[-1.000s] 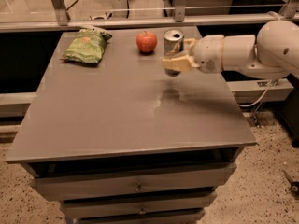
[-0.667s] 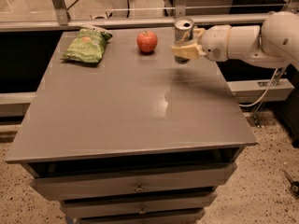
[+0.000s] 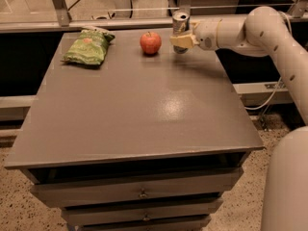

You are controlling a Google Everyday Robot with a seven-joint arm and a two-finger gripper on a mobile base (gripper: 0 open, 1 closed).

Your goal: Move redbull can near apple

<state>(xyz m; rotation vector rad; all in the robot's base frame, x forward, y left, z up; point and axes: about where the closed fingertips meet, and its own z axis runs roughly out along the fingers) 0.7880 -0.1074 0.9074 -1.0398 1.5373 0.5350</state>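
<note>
While the can (image 3: 180, 25) stands upright between the pale fingers of the gripper (image 3: 181, 41), we see those fingers closed around its lower half, so the silver top and upper body rise above them. The gripper sits at the far right part of the table (image 3: 144, 109), close to the back edge. The can's base hangs above the surface.

To the left of the gripper, near but not touching, sits the apple (image 3: 150, 43), stem up. A strip of bare tabletop lies between the two, and nothing stands in that gap. Farther left, well beyond the apple, a green snack bag (image 3: 89, 47) lies flat, apart from both. The white arm (image 3: 250, 30) reaches in from the right, behind the gripper, crossing the table's right edge. Below the tabletop, toward us, are the drawers (image 3: 142, 194).

Compared with a second ago, we find the gripper and can farther back on the table and higher in view. Since the later of the two earlier moments, they have shifted a little left, toward the apple. The apple and the bag lie where they did.
</note>
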